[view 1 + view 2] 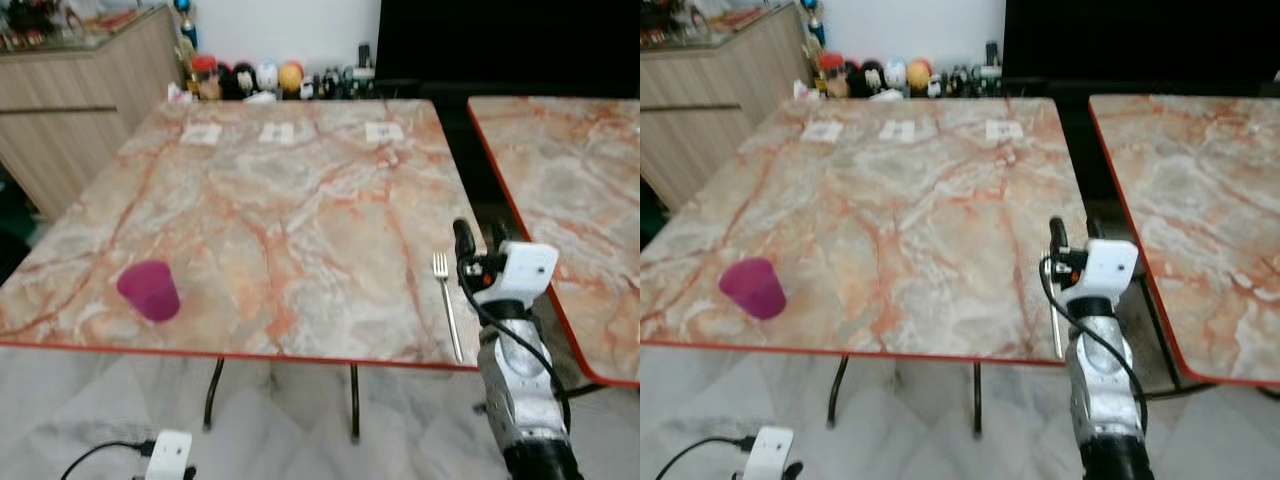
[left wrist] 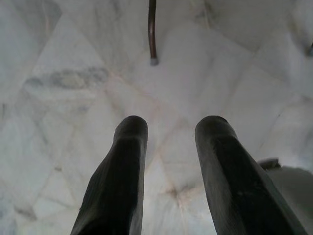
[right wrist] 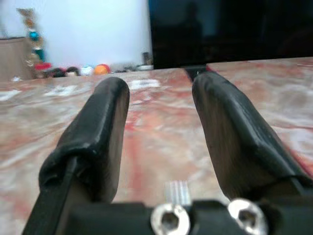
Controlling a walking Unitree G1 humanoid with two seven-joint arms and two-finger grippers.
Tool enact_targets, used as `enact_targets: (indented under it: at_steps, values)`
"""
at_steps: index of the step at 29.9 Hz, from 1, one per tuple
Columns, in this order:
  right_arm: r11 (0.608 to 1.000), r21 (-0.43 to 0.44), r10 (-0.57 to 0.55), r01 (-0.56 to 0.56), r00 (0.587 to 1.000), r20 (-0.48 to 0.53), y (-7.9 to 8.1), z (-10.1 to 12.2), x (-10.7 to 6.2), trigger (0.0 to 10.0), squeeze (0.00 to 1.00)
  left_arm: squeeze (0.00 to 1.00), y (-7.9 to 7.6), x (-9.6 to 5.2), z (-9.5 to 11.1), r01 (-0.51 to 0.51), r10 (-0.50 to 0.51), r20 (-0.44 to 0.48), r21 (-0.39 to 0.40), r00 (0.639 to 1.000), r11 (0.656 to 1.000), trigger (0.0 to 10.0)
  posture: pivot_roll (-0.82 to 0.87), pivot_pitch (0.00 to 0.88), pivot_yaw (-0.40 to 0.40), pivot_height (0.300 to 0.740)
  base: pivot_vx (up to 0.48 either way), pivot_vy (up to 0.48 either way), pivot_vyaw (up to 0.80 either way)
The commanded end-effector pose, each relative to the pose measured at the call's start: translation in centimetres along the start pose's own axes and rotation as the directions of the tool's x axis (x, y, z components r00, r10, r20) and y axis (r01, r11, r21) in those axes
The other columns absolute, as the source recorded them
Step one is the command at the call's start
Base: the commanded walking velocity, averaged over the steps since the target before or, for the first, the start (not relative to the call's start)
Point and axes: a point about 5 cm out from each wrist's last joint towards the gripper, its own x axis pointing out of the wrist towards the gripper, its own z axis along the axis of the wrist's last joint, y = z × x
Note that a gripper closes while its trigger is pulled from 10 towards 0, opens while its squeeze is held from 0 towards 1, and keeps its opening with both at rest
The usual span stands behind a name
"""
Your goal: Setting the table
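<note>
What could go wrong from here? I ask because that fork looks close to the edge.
The fork lies at the table's near right corner, its handle reaching the red edge; a nudge from the open right gripper hovering beside it could push it off. The pink cup also stands near the front edge.

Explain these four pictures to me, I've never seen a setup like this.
This is a humanoid robot setting a table. The two wide pictures come from its head, looking down on a marble table. On it are a pink cup and a fork near the front edge. The right hand, two black fingers held open, hovers beside the fork. The other two pictures come from wrist cameras: the right looks across the tabletop, while the left hand hangs open over the floor. Nothing is held.
</note>
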Motion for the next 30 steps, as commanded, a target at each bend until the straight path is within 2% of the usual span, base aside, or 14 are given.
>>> enact_targets:
  at_steps: [1, 4, 6, 8, 9, 10, 12, 15, 18, 20, 25, 30]
  values:
    - [0.999, 0.015, -0.034, 0.034, 0.999, -0.016, -0.6, -0.1, -0.4, 10.0, 0.0, 0.0, 0.3, -0.2, -0.8, -0.007, 0.007, -0.029, 0.006, 1.0, 1.0, 10.0, -0.06, 0.047, 0.042, 0.74, 0.0, 0.0, 0.0]
    - [0.99, 0.014, -0.14, 0.143, 0.98, -0.139, -2.1, -1.6, -1.4, 10.0, 0.0, 0.0, 0.2, -0.3, -1.0, -0.002, 0.002, -0.036, 0.01, 0.999, 1.0, 10.0, -0.07, 0.051, 0.04, 0.74, 0.0, 0.0, 0.0]
    - [0.987, 0.033, -0.15, 0.158, 0.975, -0.161, -2.4, -1.8, -1.6, 10.0, 0.0, 0.0, 0.3, -0.3, -1.0, -0.002, 0.002, -0.038, 0.011, 0.999, 1.0, 10.0, -0.06, 0.052, 0.042, 0.74, 0.0, 0.0, 0.0]
    - [0.983, 0.01, -0.176, 0.181, 0.966, -0.188, -3.0, -2.1, -1.6, 10.0, 0.0, 0.0, 0.3, -0.3, -1.1, -0.001, 0.002, -0.04, 0.012, 0.999, 1.0, 10.0, -0.07, 0.055, 0.043, 0.74, 0.0, 0.0, 0.0]
    - [0.978, 0.015, -0.2, 0.207, 0.959, -0.201, -3.4, -2.2, -1.5, 10.0, 0.18, 0.0, 0.2, -0.3, -1.2, 0.001, -0.001, -0.043, 0.012, 0.999, 1.0, 10.0, -0.06, 0.054, 0.044, 0.74, 0.0, 0.0, 0.0]
    - [0.976, 0.025, -0.207, 0.217, 0.954, -0.217, -3.5, -2.3, -1.4, 10.0, 0.18, 0.0, 0.2, -0.3, -1.2, 0.003, -0.003, -0.044, 0.011, 0.999, 1.0, 10.0, -0.06, 0.053, 0.044, 0.74, 0.0, 0.0, 0.0]
    - [0.983, 0.015, -0.166, 0.181, 0.928, -0.332, -3.2, -3.5, -1.2, 10.0, 0.0, 0.0, 0.2, -0.4, -1.2, 0.004, -0.004, -0.047, 0.01, 0.999, 1.0, 10.0, -0.07, 0.054, 0.045, 0.74, 0.0, 0.0, 0.0]
    - [0.987, -0.013, -0.149, 0.159, 0.892, -0.427, -3.2, -4.9, -1.2, 10.0, 0.0, 0.0, 0.1, -0.4, -1.3, 0.005, -0.005, -0.05, 0.01, 0.999, 1.0, 10.0, -0.06, 0.056, 0.043, 0.74, 0.0, 0.0, 0.0]
    - [0.984, 0.045, -0.134, 0.171, 0.889, -0.438, -3.0, -4.9, -0.8, 10.0, 0.0, 0.0, 0.1, -0.4, -1.3, 0.002, -0.002, -0.05, 0.006, 0.999, 1.0, 10.0, -0.05, 0.06, 0.041, 0.74, 0.0, 0.0, 0.0]
    - [0.989, 0.061, -0.095, 0.138, 0.882, -0.461, -2.7, -5.0, -0.5, 10.0, 0.0, 0.0, 0.1, -0.4, -1.3, 0.001, -0.001, -0.05, 0.004, 0.999, 1.0, 10.0, -0.05, 0.062, 0.038, 0.74, 0.0, 0.0, 0.0]
    - [0.987, 0.049, -0.112, 0.153, 0.875, -0.472, -2.9, -4.6, 0.6, 10.0, 0.0, 0.0, 0.2, -0.5, -1.7, -0.004, 0.003, -0.06, -0.003, 0.998, 1.0, 10.0, -0.04, 0.074, 0.038, 0.74, 0.0, 0.0, 0.0]
    - [0.987, 0.051, -0.108, 0.153, 0.863, -0.493, -2.9, -5.0, 0.4, 10.0, 0.0, 0.0, 0.1, -0.7, -2.2, -0.001, 0.001, -0.078, 0.005, 0.997, 1.0, 10.0, -0.04, 0.079, 0.037, 0.74, 0.0, 0.0, 0.0]
